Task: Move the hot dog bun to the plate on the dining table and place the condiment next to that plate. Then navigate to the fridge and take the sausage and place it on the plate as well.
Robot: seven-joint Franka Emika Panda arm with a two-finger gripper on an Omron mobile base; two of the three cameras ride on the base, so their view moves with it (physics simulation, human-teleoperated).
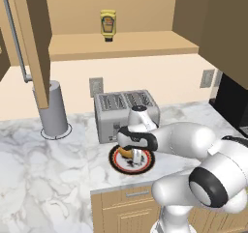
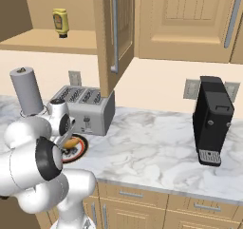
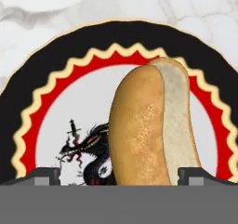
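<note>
Near the front edge of the marble counter (image 1: 43, 169), just ahead of the toaster (image 1: 125, 112), the gripper (image 3: 119, 175) hangs low over a small white plate (image 3: 56, 102) with a red-black rim, fingers spread wide to either side of the hot dog bun (image 3: 153, 125) lying on it. The condiment (image 1: 108, 25) stands on the open cabinet shelf (image 1: 145, 43) above.
</note>
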